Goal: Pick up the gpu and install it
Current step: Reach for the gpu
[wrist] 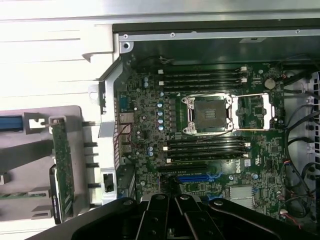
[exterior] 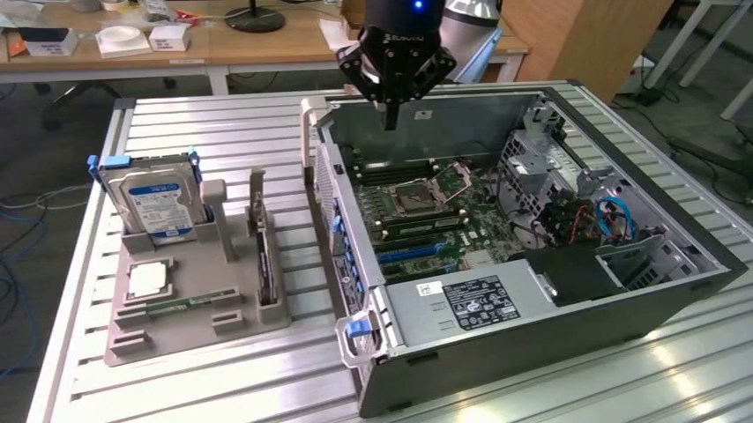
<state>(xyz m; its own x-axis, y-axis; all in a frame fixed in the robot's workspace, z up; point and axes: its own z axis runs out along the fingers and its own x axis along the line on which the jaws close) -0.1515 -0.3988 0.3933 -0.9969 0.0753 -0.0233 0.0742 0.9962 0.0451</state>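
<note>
The gpu [exterior: 266, 261] is a thin green card standing on edge in a slot of the grey holder tray [exterior: 176, 339], on the exterior view's left of the open computer case [exterior: 659, 300]. The wrist view shows the gpu [wrist: 63, 165] edge-on beside the case wall. My gripper [exterior: 391, 116] hangs above the far end of the case, over the motherboard [exterior: 426, 210], with its black fingers pressed together and nothing held. In the wrist view the gripper [wrist: 175, 206] sits over the motherboard [wrist: 150, 125] near a blue card slot [wrist: 197, 177].
A blue-labelled hard drive [exterior: 153, 201] stands upright in the tray, with a processor [exterior: 147, 280] and a memory stick [exterior: 179, 305] lying in front of it. A power supply [exterior: 468, 301] and cables [exterior: 612, 220] fill the case's near and right parts. Desks stand behind the slatted table [exterior: 212, 132].
</note>
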